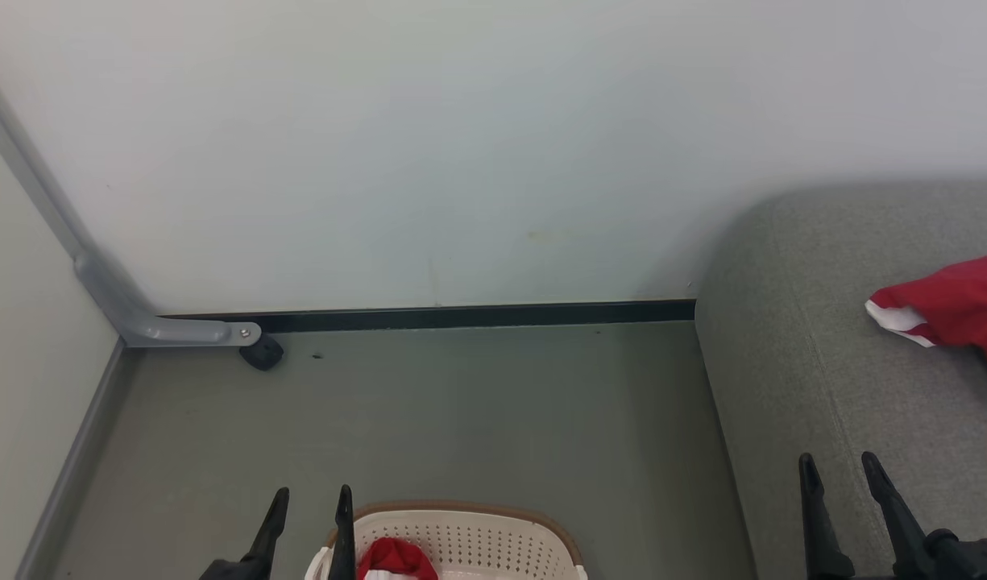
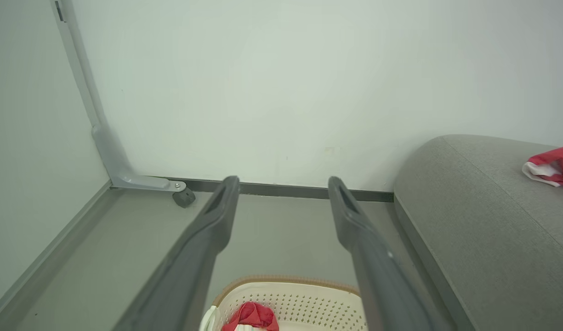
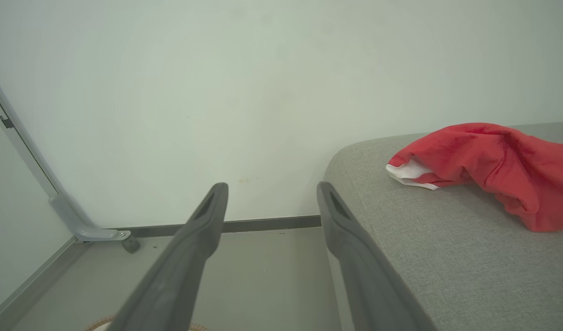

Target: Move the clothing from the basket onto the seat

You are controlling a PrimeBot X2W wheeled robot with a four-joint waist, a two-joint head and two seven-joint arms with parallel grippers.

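A cream-white basket [image 1: 493,536] with a brown rim stands on the floor at the bottom middle; red clothing [image 1: 396,557] with white trim lies bunched in its left part. The same basket [image 2: 309,303] and red clothing [image 2: 253,316] show low in the left wrist view. Another red garment [image 1: 956,306] with white trim lies on the grey seat [image 1: 823,362] at the right; in the right wrist view this garment [image 3: 492,161] rests on the seat [image 3: 446,257]. My left gripper [image 1: 312,499] hovers open just left of the basket. My right gripper [image 1: 839,467] is open over the seat's front edge.
A pale wall runs across the back, with a dark baseboard [image 1: 477,316]. A grey metal frame leg [image 1: 179,330] with a black foot [image 1: 261,353] stands in the left corner. Bare grey floor [image 1: 461,419] lies between the basket and the wall.
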